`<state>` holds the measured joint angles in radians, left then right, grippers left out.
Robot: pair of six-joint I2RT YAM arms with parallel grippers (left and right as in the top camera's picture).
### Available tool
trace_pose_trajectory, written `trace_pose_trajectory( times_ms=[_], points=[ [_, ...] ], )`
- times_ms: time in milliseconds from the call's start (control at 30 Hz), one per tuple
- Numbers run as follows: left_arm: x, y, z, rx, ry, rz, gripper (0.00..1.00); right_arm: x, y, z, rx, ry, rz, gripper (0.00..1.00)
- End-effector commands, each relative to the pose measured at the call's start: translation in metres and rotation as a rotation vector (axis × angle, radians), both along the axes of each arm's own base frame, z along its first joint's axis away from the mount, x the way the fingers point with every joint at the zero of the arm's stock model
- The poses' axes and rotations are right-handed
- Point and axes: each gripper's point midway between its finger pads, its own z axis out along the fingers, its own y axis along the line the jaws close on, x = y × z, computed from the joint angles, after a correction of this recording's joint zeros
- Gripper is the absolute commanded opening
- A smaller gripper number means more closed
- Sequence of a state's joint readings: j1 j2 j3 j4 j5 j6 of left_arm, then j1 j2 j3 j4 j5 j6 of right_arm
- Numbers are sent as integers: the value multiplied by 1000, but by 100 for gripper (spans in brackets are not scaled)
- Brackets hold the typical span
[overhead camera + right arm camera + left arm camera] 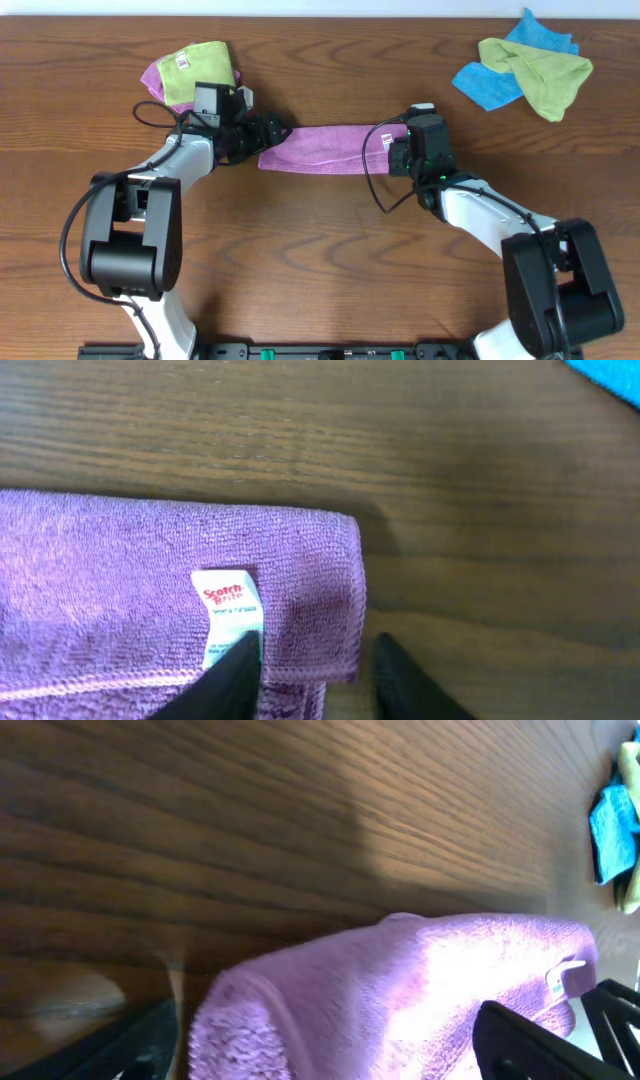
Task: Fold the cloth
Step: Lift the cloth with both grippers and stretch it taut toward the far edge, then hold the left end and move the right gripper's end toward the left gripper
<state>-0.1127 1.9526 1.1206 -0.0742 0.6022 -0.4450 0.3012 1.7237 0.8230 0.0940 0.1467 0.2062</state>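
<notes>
Cloth [325, 148] lies mid-worktop [320, 260], one end between left gripper [266, 134] fingers spread wide, tagged end straddled by right gripper [391, 155] fingers, parted.

Fuzzy matt microfibre cloth [325, 148] on smooth wood-grain table [320, 260]

A brown wood-grain table [320, 250] carries 2 heaps. Toward its upper left in the overhead view, a lime-green microfibre cloth [205, 75] with a small white tag [183, 62] lies on a folded purple cloth [153, 78]. At the upper right, a second lime-green cloth [540, 72] overlaps a crumpled blue cloth [488, 88].
</notes>
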Motion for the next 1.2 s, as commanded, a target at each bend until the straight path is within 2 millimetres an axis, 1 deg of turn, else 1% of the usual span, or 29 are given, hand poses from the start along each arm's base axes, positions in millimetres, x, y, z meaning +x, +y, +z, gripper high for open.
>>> trace_pose_trajectory(
  times_ms=[0, 67, 167, 300, 333, 367, 400, 433, 500, 533, 567, 667, 700, 767, 867, 933, 1000, 1067, 1167],
  points=[
    [1, 6, -3, -17, 7, 1, 95, 4, 7, 7, 5, -17, 13, 48],
    [3, 9, 0, -37, 6, 1, 95, 4, 7, 12, 17, -26, 5, 54],
    [5, 10, 8, -80, -1, -8, 95, 3, 7, 22, 30, -38, -4, 56],
    [8, 7, 23, -129, -13, -28, 95, -4, 3, 33, 39, -31, -27, 58],
    [9, 7, 27, -134, -16, -32, 96, -7, 2, 35, 39, -28, -31, 59],
    [9, 4, 33, -148, -25, -42, 100, -9, 1, 38, 41, -24, -35, 59],
    [10, 2, 39, -160, -35, -51, 84, -12, 0, 41, 48, -18, -46, 60],
    [11, -1, 45, -173, -47, -64, 65, -16, -2, 44, 52, -13, -56, 60],
    [12, -6, 51, -187, -45, -63, 27, -23, -5, 52, 74, -4, -81, 62],
    [12, -9, 53, -195, -41, -62, 10, -26, -5, 55, 90, 0, -96, 63],
    [11, -14, 54, -198, -38, -67, 6, -30, -7, 60, 109, 5, -118, 63],
    [9, -25, 51, -170, -41, -81, 6, -43, -8, 69, 180, 30, -175, 66],
    [9, -29, 47, -139, -43, -78, 6, -50, -5, 71, 222, 52, -189, 66],
    [11, -32, 42, -87, -50, -63, 6, -58, -1, 71, 277, 90, -204, 67],
    [11, -37, 36, -24, -62, -55, 6, -73, 7, 64, 351, 176, -228, 67],
    [8, -41, 30, 48, -79, -78, 6, -82, 10, 57, 395, 233, -263, 68],
    [3, -39, 21, 131, -74, -82, 6, -86, 14, 55, 432, 263, -270, 69],
    [-1, -36, 13, 215, -77, -96, 6, -89, 15, 52, 450, 278, -290, 73],
    [-2, -28, 5, 338, -92, -103, 6, -93, 14, 38, 478, 298, -331, 75]
  ],
)
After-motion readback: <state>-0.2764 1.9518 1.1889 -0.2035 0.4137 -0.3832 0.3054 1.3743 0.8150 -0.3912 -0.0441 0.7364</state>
